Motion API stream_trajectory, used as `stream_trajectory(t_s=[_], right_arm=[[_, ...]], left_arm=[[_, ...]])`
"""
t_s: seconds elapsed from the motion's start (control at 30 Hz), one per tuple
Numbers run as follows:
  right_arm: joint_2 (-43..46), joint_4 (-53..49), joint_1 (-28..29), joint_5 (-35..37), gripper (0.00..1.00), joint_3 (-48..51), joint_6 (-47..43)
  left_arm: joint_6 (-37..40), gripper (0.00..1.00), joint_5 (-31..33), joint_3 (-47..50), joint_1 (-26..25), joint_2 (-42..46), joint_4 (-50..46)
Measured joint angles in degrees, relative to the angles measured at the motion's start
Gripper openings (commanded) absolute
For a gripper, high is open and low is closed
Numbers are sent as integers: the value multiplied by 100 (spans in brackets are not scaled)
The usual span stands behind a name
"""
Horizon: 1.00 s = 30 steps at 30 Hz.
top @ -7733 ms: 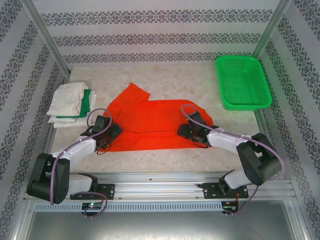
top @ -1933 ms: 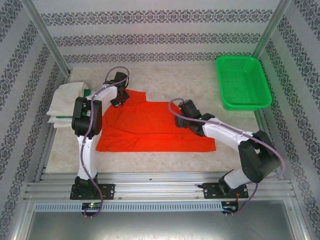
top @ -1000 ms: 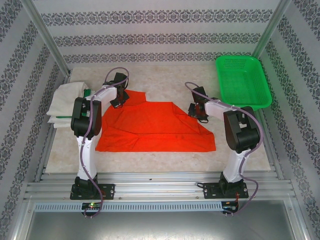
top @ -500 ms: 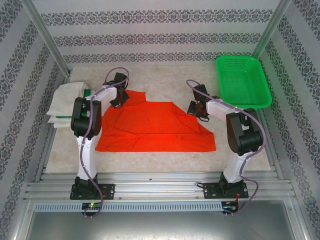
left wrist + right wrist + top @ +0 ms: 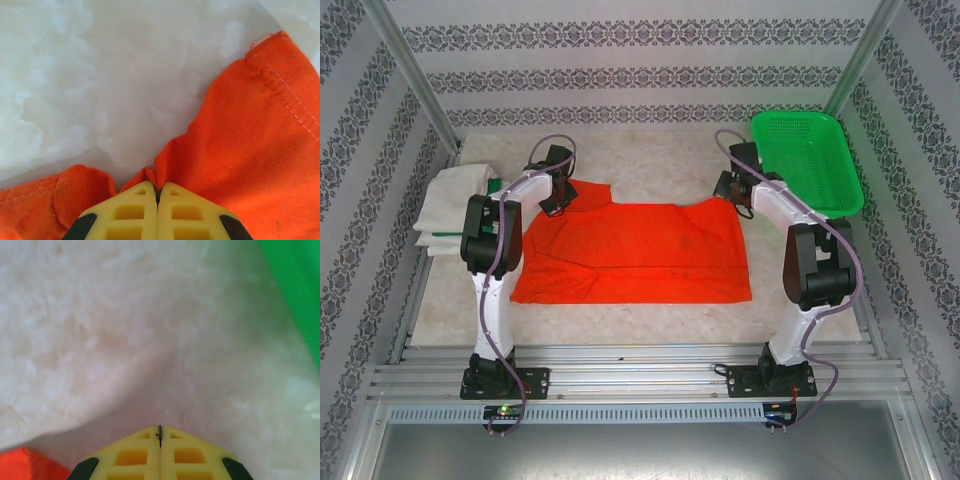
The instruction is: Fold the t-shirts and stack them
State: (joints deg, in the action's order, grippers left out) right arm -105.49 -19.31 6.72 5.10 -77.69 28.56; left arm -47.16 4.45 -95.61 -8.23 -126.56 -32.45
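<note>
Left gripper (image 5: 158, 187) pinching orange t-shirt (image 5: 640, 250) | right gripper (image 5: 160, 430) closed, probably on its corner | step: spreading | next: release, fold

Left pincer (image 5: 158, 191), jaws together, seemingly nips a fold of orange-red t-shirt (image 5: 250, 150).

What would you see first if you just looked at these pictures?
The big orange-red t-shirt spread out in the middle of the table jumps out first, with the left claw pinching its far left corner and the right claw shut at its far right corner. Next comes the bright green mesh basket at the far right, empty.
</note>
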Motion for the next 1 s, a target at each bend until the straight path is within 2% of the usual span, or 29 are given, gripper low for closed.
stream_trajectory(t_s=[0.37,0.73,1.0], right_arm=[[-713,107,-378,-225,0,-1139,-275],[-778,179,-389,-481,0,-1054,-393],[-796,232,-400,-522,0,-975,-479]], left_arm=[[-55,0,-212,-114,109,35,-225],[-247,0,-387,63,199,667,-136],[-278,0,-437,63,236,726,-136]])
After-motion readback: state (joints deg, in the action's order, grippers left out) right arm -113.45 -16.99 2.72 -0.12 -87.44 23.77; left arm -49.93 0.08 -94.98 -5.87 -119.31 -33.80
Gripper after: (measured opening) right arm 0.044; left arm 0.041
